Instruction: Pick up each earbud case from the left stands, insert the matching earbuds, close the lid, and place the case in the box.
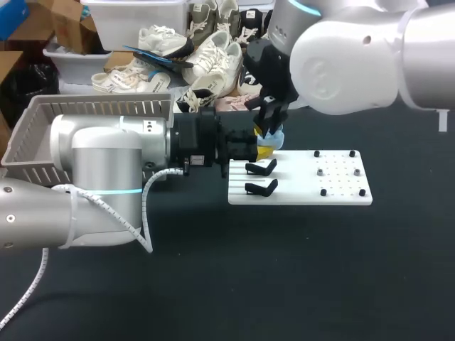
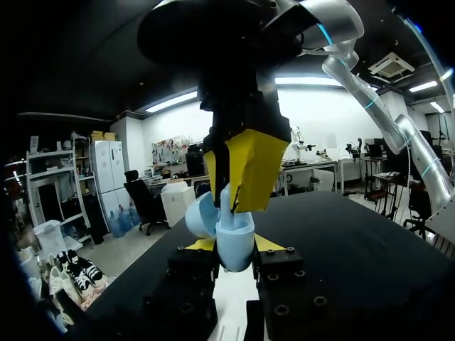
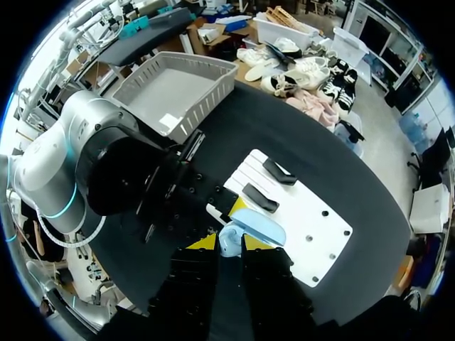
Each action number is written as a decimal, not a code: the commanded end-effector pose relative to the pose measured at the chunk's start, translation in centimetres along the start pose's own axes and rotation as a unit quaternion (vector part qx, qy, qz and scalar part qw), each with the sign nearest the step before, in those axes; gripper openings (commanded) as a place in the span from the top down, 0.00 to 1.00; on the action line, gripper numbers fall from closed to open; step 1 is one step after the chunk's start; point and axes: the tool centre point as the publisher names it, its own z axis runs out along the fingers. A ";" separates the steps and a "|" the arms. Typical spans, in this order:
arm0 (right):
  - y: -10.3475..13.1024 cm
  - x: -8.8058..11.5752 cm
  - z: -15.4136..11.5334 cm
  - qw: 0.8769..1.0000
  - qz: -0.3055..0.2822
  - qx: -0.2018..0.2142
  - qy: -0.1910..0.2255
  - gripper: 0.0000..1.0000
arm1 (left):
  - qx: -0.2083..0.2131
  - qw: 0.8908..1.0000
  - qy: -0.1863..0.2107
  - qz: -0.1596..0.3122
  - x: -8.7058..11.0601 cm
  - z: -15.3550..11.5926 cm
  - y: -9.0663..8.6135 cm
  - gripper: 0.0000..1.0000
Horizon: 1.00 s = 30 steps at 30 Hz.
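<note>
Left gripper [image 2: 234, 244] is clenched on the light blue earbud case [image 3: 260, 227], held between its fingers with the lid open, above the white stand board [image 1: 341, 186]. Right gripper [image 3: 231, 243], directly above the case, pinches a light blue earbud [image 2: 225, 202] at the case opening.

The light-blue rounded plastic earbud case [image 2: 233, 238] is smooth, with a soft sheen. The left end effector [image 2: 234, 247] has matt black blocks and flat, dull yellow tips. The flat white plastic board [image 1: 341, 190] looks smooth and semi-matt, and the black angled stands [image 1: 261, 168] on it look like dull plastic. The grey slatted plastic basket [image 1: 99, 106] is matt. The black counter [image 1: 284, 270] looks matt and finely textured. The silver-white arm shells [image 1: 355, 57] are smooth and glossy.
</note>
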 end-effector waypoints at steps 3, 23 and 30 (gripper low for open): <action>-0.1 -0.5 0.1 1.000 0.000 0.000 0.004 1.00 | -0.001 1.000 -0.001 0.000 0.0 0.0 0.0 1.00; -0.5 -0.1 0.1 1.000 0.002 -0.007 -0.001 0.96 | -0.001 1.000 -0.001 0.000 0.0 0.0 0.0 1.00; -0.5 0.0 0.0 1.000 0.002 -0.007 -0.005 0.77 | -0.001 1.000 -0.001 0.000 0.0 0.0 0.0 1.00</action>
